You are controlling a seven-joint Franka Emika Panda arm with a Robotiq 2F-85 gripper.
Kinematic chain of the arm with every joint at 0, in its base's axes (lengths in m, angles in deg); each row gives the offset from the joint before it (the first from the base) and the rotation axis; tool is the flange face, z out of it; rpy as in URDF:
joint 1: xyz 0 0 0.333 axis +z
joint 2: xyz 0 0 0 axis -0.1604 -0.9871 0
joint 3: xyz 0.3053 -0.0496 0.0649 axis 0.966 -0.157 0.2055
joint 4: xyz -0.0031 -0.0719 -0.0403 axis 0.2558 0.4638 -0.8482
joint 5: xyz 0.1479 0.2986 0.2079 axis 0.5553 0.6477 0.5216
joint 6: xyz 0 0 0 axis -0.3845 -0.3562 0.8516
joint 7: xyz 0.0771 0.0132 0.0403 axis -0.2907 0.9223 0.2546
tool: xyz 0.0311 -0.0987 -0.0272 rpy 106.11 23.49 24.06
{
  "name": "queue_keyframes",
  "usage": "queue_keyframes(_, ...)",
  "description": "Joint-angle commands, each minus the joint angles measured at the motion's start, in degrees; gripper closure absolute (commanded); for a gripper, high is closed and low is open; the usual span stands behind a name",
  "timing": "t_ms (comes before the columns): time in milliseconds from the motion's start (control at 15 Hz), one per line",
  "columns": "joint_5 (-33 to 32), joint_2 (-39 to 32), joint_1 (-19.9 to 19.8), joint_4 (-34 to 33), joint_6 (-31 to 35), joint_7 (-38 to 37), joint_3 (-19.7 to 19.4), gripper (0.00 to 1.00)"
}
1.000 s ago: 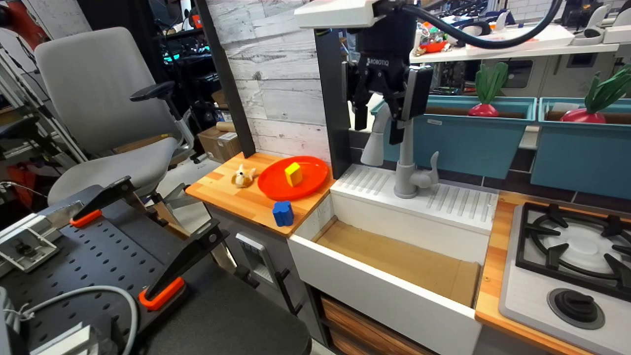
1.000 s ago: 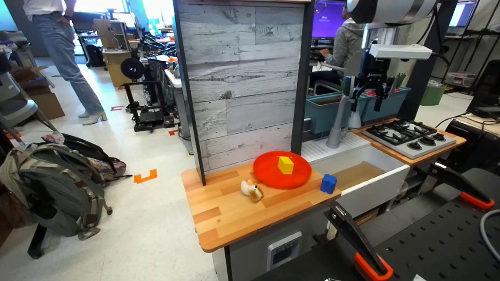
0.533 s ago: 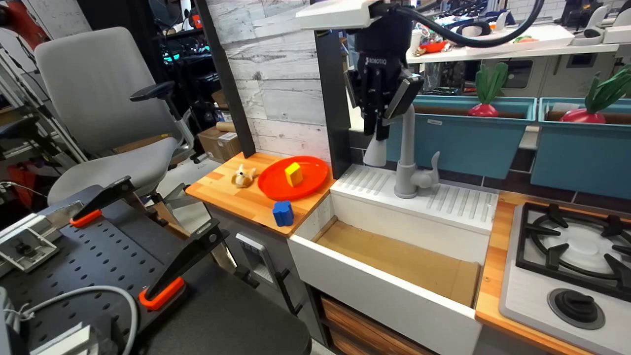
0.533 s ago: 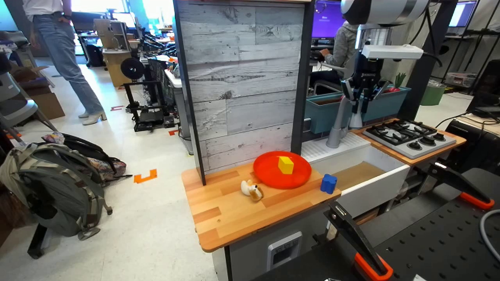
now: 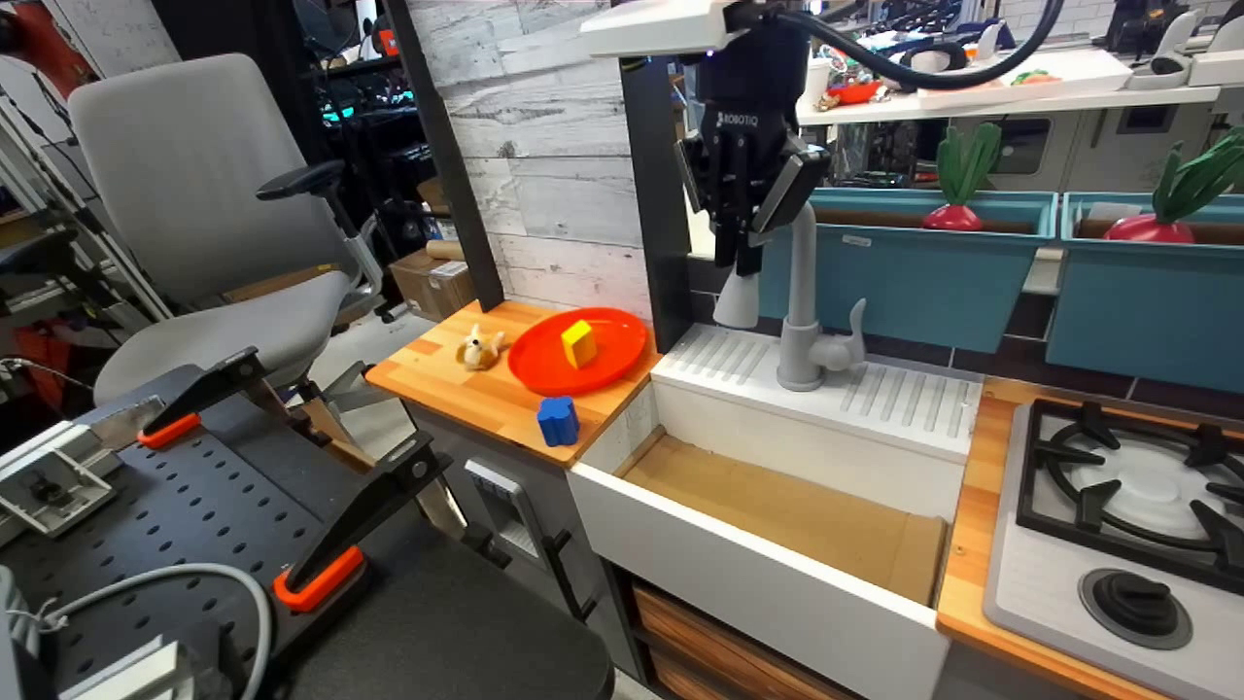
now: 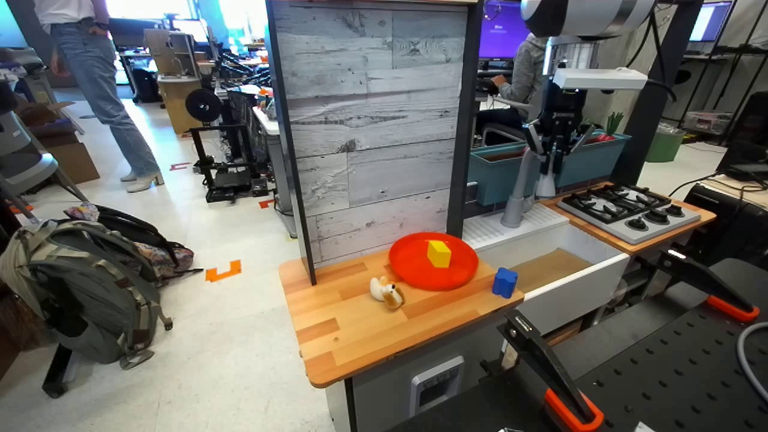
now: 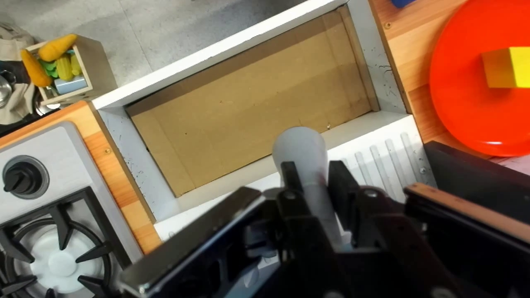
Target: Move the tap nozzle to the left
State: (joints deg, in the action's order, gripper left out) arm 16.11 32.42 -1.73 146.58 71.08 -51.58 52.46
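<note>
The tap nozzle [image 5: 738, 303] is a matte grey spout that hangs from a curved neck [image 5: 803, 267] over the back ledge of the sink. In both exterior views my gripper [image 5: 737, 253] points down at the upper part of this spout, its fingers drawn close together around it. Seen from the wrist, the nozzle's flared grey end [image 7: 299, 147] pokes out beyond the fingertips, one finger on each side, so my gripper [image 7: 314, 178] is shut on it. The top of the bend is hidden behind the gripper in an exterior view.
Left of the sink [image 5: 758, 554], a red plate [image 5: 622, 345] with a yellow block [image 5: 579, 344], a blue block [image 5: 558, 421] and a small plush toy [image 5: 479, 348] rest on the counter. Teal planters [image 5: 904, 292] stand behind the tap, a stove [image 5: 1050, 564] right.
My gripper has gone from open to shut around the nozzle, with its body moving slightly left in both exterior views. The nozzle has barely shifted.
</note>
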Motion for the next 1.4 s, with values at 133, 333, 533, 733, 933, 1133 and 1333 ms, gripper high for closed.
queue_keyframes(133,3.7,-5.69,-2.92,-9.65,-6.93,-0.58,3.56,0.94)
queue_keyframes(333,4.21,-7.77,-3.12,-13.78,-9.22,-1.35,3.81,0.94)
queue_keyframes(533,4.79,-9.42,-3.34,-16.74,-10.68,-2.08,4.32,0.94)
queue_keyframes(733,6.21,-10.17,-3.79,-17.31,-9.25,-1.79,5.27,0.94)
queue_keyframes(933,8.67,-10.26,-4.2,-16.5,-6.96,-1.16,6.41,0.94)
queue_keyframes(1133,10.29,-10.55,-4.26,-16.26,-5.06,-0.49,7.39,0.94)
queue_keyframes(1333,12.01,-10.83,-4.35,-16.01,-1.31,0.72,8.57,0.94)
